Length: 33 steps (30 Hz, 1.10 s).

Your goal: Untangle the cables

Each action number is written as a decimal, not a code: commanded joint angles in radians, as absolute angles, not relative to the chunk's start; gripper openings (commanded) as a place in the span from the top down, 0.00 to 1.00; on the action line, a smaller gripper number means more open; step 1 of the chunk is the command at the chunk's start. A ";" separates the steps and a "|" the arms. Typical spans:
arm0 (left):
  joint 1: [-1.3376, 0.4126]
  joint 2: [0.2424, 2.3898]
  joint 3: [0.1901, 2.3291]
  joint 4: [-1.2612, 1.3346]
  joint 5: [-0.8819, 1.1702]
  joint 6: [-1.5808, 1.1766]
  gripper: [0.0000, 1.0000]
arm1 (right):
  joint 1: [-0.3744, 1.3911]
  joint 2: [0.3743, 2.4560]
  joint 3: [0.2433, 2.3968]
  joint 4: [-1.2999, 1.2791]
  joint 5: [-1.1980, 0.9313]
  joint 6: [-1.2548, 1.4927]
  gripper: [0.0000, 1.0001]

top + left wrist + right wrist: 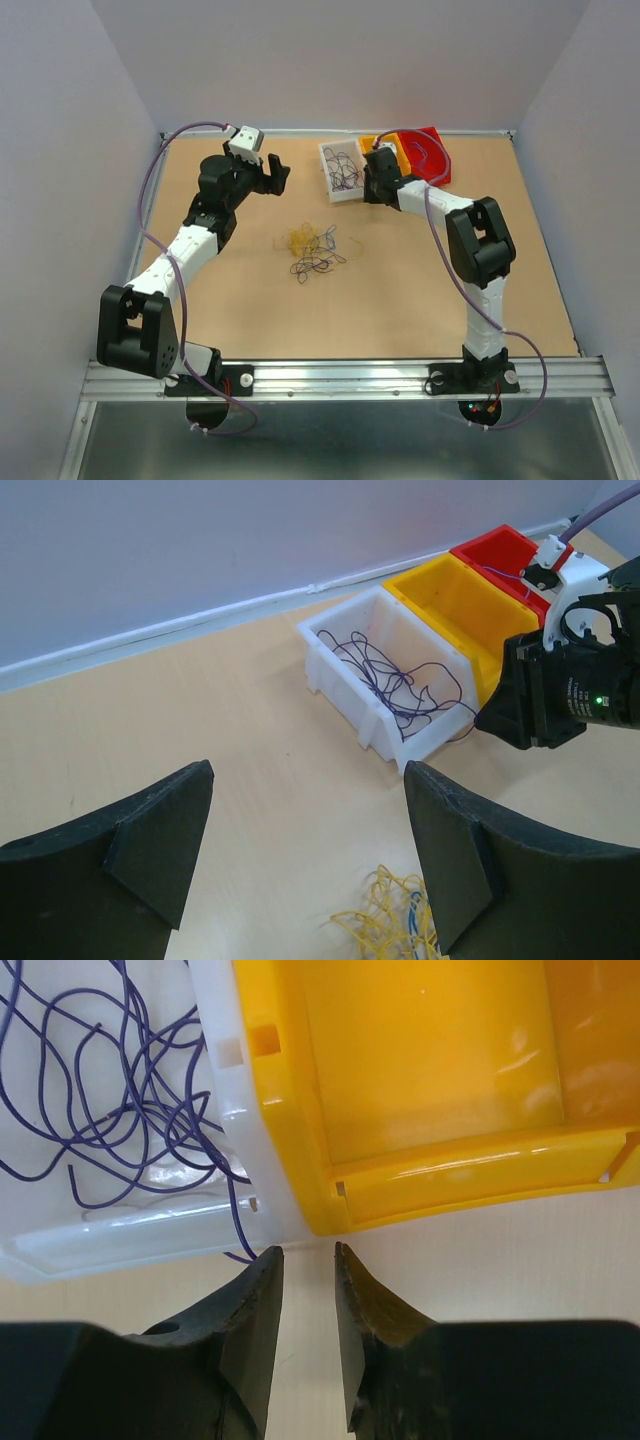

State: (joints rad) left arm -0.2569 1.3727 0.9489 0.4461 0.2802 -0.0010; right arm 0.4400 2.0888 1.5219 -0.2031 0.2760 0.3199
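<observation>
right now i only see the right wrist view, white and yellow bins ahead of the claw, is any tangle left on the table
Observer: Yes, a clump of yellow, dark and blue cables lies mid-table, between the two arms.
Operator: is there a third bin
Observer: A red bin sits right of the yellow bin, by the table's far edge.
Operator: where's the left claw
Observer: The left claw hangs wide open and empty, left of the white bin.

The left pincer (308,778) gapes wide; the right pincer (307,1252) shows only a narrow gap.
</observation>
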 commanded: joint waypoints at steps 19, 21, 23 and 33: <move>-0.272 1.351 0.963 0.500 0.276 0.023 0.11 | 0.446 1.974 1.514 -0.193 0.239 0.322 0.56; -0.272 1.354 0.963 0.500 0.275 0.025 0.11 | 0.445 1.976 1.519 -0.193 0.210 0.321 0.56; -0.272 1.356 0.963 0.500 0.275 0.025 0.11 | 0.451 1.988 1.526 -0.193 0.198 0.316 0.56; -0.273 1.356 0.965 0.499 0.272 0.026 0.11 | 0.456 2.072 1.591 -0.193 0.207 0.316 0.62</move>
State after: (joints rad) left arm -0.2676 1.3727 0.9489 0.4461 0.2790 0.0113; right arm 0.4469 2.0331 1.5311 -0.2073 0.2089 0.3176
